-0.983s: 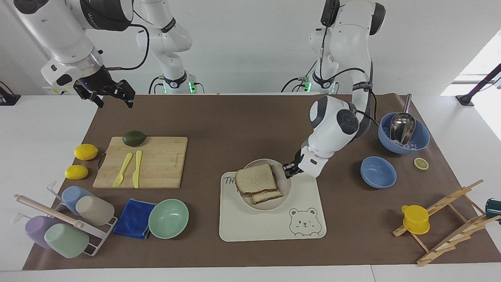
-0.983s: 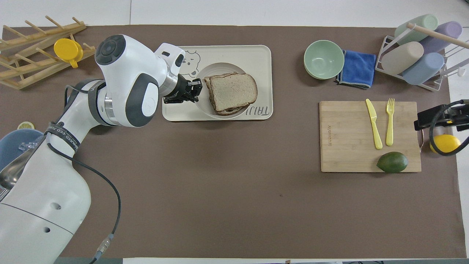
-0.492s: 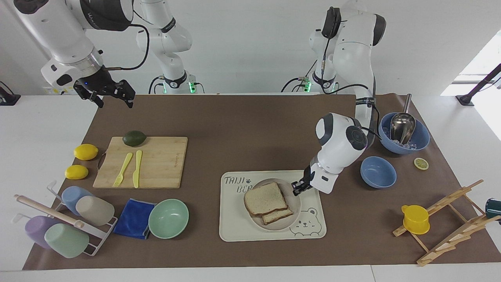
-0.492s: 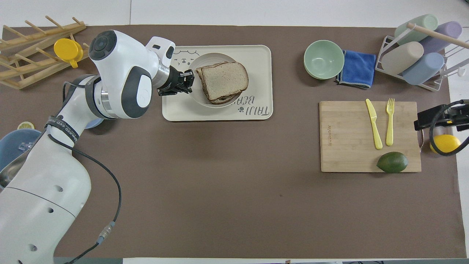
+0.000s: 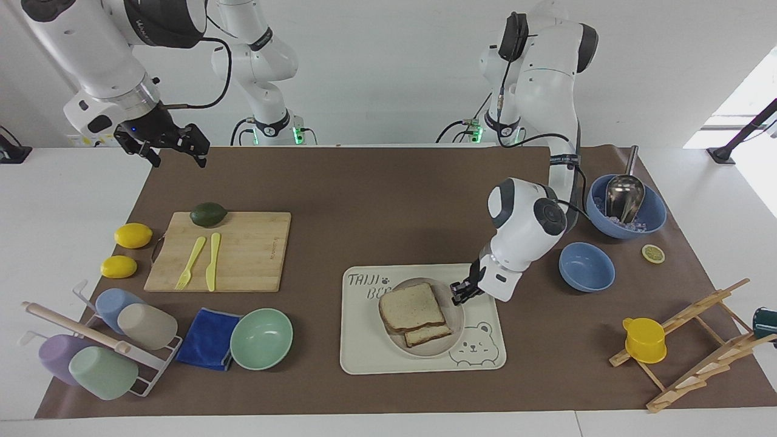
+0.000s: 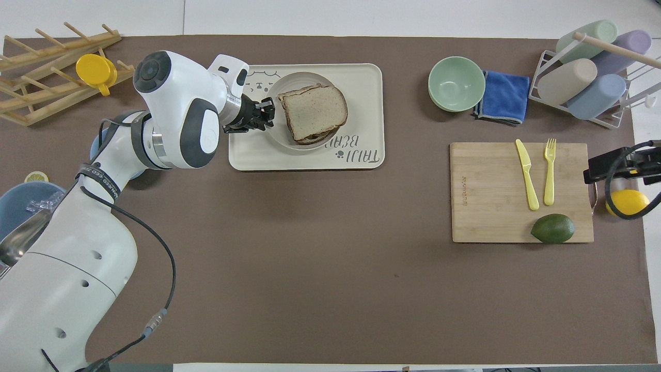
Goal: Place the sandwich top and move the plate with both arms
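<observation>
Two bread slices stacking on plate (image 5: 456,315), sandwich top (image 5: 412,306) lying uppermost; plate sitting on tray (image 5: 364,358). Left hand (image 5: 459,292) hovering at plate rim, finger state unclear. Right hand (image 5: 176,152) waiting spread over bench corner. Plate judged stiff, slippery; gripping rim advised, bread soft, sliding likely.

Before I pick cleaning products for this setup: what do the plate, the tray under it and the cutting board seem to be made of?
Plate: probably matte plastic or ceramic, cream, without shine. Tray: likely matte plastic or silicone, with rounded corners and a printed bear. Cutting board: bamboo or light wood, showing grain lines.
</observation>
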Robot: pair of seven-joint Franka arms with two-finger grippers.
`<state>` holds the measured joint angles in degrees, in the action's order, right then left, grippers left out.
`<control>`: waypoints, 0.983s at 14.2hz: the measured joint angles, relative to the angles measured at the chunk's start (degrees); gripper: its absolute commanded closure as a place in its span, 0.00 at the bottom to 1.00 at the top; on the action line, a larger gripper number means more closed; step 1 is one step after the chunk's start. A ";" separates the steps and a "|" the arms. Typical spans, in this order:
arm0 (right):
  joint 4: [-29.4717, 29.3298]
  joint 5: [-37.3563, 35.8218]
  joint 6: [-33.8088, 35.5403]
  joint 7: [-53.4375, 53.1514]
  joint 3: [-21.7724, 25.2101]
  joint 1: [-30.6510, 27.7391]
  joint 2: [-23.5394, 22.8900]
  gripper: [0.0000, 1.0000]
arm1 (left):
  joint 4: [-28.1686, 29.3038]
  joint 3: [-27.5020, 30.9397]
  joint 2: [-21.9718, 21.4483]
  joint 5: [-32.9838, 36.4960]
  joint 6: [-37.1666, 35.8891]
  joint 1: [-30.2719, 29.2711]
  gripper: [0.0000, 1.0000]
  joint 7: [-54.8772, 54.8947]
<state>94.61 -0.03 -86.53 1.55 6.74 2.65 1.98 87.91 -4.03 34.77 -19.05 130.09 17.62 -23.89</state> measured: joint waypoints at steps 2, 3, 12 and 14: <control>0.00 0.00 0.00 0.00 0.00 0.00 0.00 0.00 | -0.04 0.27 -0.02 2.83 -0.19 -0.30 0.00 0.52; 0.00 0.00 0.00 0.00 0.00 0.00 0.00 0.00 | -0.18 0.31 -0.08 4.94 -0.25 -0.56 0.00 0.53; 0.00 0.00 0.00 0.00 0.00 0.00 0.00 0.00 | -0.94 0.84 -11.78 13.27 -13.35 -9.47 0.00 8.68; 0.00 0.00 0.00 0.00 -0.09 0.00 0.00 0.00 | -0.92 0.90 -15.39 14.30 -18.67 -11.17 0.00 11.83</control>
<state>94.61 -0.03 -86.53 1.55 6.65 2.66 1.98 86.99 -3.13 19.39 -4.75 111.41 6.45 -12.07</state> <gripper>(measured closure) 0.000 0.000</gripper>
